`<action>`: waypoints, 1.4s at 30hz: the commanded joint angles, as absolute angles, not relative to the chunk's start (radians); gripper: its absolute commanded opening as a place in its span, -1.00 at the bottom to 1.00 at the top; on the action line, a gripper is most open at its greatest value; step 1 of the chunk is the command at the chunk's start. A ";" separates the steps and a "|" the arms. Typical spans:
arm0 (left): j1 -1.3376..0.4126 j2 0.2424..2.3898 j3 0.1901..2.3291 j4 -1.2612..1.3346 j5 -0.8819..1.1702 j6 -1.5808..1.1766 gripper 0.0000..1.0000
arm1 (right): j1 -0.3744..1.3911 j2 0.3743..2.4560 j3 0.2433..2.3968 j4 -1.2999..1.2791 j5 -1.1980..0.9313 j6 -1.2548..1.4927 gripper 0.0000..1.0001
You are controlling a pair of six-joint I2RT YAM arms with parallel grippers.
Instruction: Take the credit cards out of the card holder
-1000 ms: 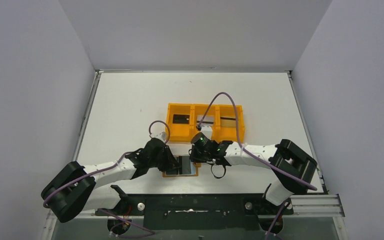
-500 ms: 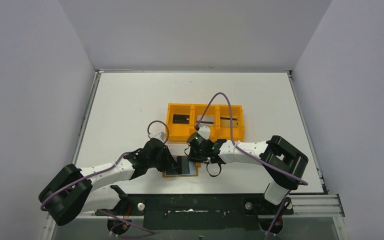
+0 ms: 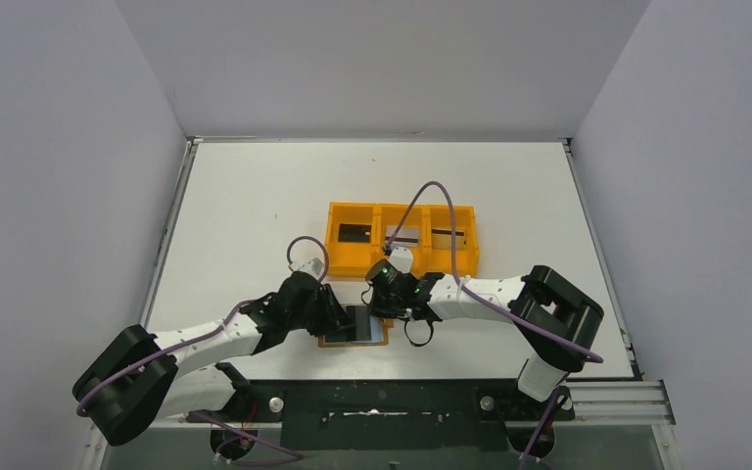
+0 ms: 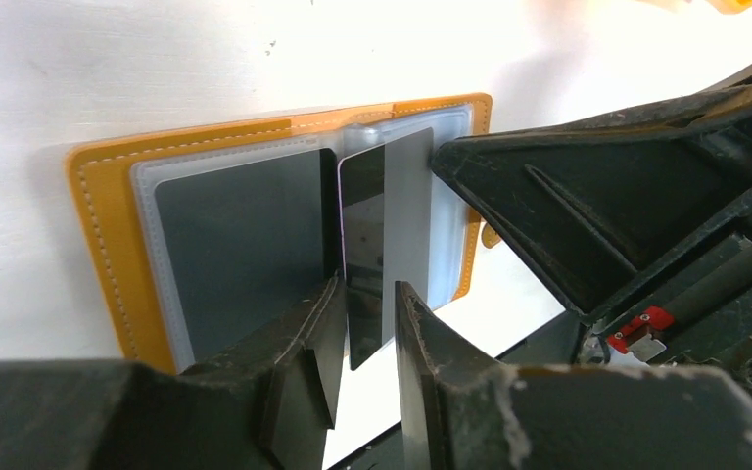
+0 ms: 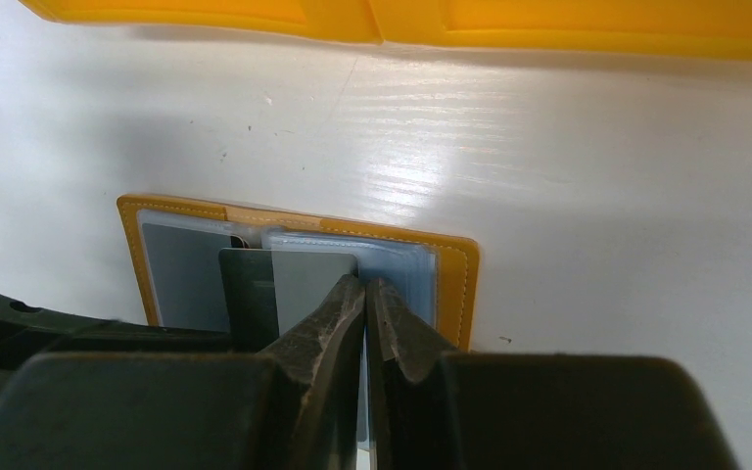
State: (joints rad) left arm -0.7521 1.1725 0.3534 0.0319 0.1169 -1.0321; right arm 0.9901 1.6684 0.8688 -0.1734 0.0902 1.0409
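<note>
**Enclosure.** Pale grey walls (image 3: 59, 196) on three sides, plain and matte.

**Bench** (image 3: 255, 196). White, smooth, faintly glossy; it carries every item below.

**Tray** (image 3: 331, 243). Bright orange, three compartments, at mid-bench just beyond the holder. Each compartment shows a card. Probably the drop-off point, set within short reach.

**Card holder** (image 5: 455, 284). Tan-orange, lying open and flat near the bench's front edge between both arms. The clear sleeves face up, which leaves the cards reachable.

**Right hand** (image 5: 365, 284). Fingers closed together, tips down on the right-hand sleeve, apparently pinning the holder against sliding.

**Left hand** (image 4: 367, 289). Fingers slightly parted over a card's near end, visibly clamping nothing.

**Cards.** One grey card (image 4: 240, 245) sits fully sleeved in the left panel. One dark-and-grey card (image 4: 406, 225) lies across the fold, seemingly partly out of its sleeve.
</note>
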 commanded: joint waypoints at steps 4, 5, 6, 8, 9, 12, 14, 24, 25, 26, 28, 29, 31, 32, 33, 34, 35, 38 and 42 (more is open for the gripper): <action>-0.746 1.204 0.311 0.225 0.186 -1.109 -0.50 | 0.985 1.696 0.849 -0.242 0.110 1.033 -0.89; -0.745 1.204 0.307 0.229 0.184 -1.114 -0.50 | 0.983 1.693 0.848 -0.239 0.107 1.032 -0.89; -0.744 1.204 0.304 0.230 0.179 -1.117 -0.50 | 0.981 1.691 0.843 -0.236 0.104 1.032 -0.89; -0.741 1.202 0.297 0.231 0.172 -1.126 -0.50 | 0.977 1.687 0.839 -0.228 0.100 1.034 -0.89; -0.741 1.201 0.294 0.232 0.168 -1.131 -0.50 | 0.976 1.685 0.835 -0.224 0.099 1.034 -0.89; -0.735 1.202 0.285 0.232 0.160 -1.147 -0.47 | 0.973 1.682 0.827 -0.211 0.092 1.035 -0.89; -0.733 1.208 0.276 0.233 0.155 -1.157 -0.40 | 0.972 1.683 0.825 -0.206 0.088 1.036 -0.89; -0.733 1.277 0.236 0.279 0.143 -1.190 -0.39 | 0.973 1.685 0.821 -0.191 0.077 1.033 -0.90; -0.734 1.276 0.231 0.279 0.140 -1.190 -0.43 | 0.972 1.685 0.819 -0.192 0.077 1.033 -0.90; -0.734 1.271 0.228 0.278 0.137 -1.189 -0.49 | 0.972 1.685 0.818 -0.191 0.077 1.034 -0.90; -0.733 1.255 0.224 0.266 0.124 -1.188 -0.60 | 0.971 1.688 0.815 -0.189 0.077 1.035 -0.90; -0.733 1.243 0.223 0.255 0.115 -1.186 -0.65 | 0.970 1.689 0.815 -0.189 0.075 1.035 -0.90; -0.733 1.217 0.222 0.238 0.098 -1.184 -0.74 | 0.969 1.686 0.816 -0.189 0.076 1.031 -0.90; -0.733 1.202 0.226 0.222 0.089 -1.180 -0.78 | 0.970 1.683 0.818 -0.190 0.078 1.028 -0.90; -0.732 1.190 0.230 0.209 0.082 -1.173 -0.83 | 0.969 1.678 0.818 -0.190 0.079 1.025 -0.90; -0.732 1.177 0.236 0.195 0.075 -1.167 -0.87 | 0.970 1.673 0.818 -0.187 0.080 1.022 -0.90; -0.732 1.167 0.242 0.181 0.071 -1.161 -0.91 | 0.969 1.666 0.818 -0.183 0.080 1.017 -0.90; -0.732 1.137 0.251 0.160 0.067 -1.147 -1.00 | 0.968 1.650 0.823 -0.173 0.075 0.994 -0.89; -0.732 1.103 0.249 0.156 0.067 -1.141 -1.00 | 0.968 1.634 0.844 -0.172 0.062 0.964 -0.89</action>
State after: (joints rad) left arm -0.7380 1.1351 0.2352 0.2016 0.1154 -1.1770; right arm 0.9749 1.6604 0.8474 -0.1329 0.0555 1.0168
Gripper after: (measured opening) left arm 0.020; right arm 0.056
